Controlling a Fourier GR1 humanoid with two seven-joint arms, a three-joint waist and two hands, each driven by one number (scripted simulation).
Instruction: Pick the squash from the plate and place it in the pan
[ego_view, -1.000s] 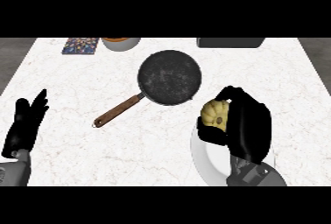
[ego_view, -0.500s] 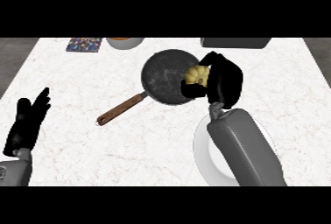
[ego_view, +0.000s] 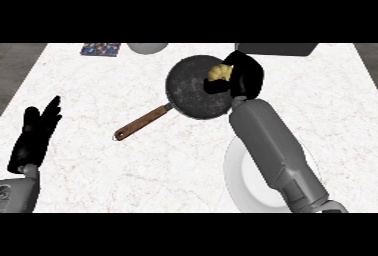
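Text check | I find no legible text, label, brand, number or sign anywhere on the counter (ego_view: 96, 150) | patterned card (ego_view: 100, 49) at the far edge near the left corner: coloured print only, I cannot read any characters | pan (ego_view: 198, 93), plate (ego_view: 240, 180): unmarked surfaces.

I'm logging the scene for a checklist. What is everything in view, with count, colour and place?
squash: one, yellow, held over the pan's right part
pan: one, black with brown handle, counter centre
plate: one, white, lower right, partly under the right forearm
counter: one, white marble
booklet: one, multicoloured, top left edge
bowl: one, grey, top edge
dark object: one, top right edge
right hand: black, curled round the squash
left hand: black, open, resting at left edge
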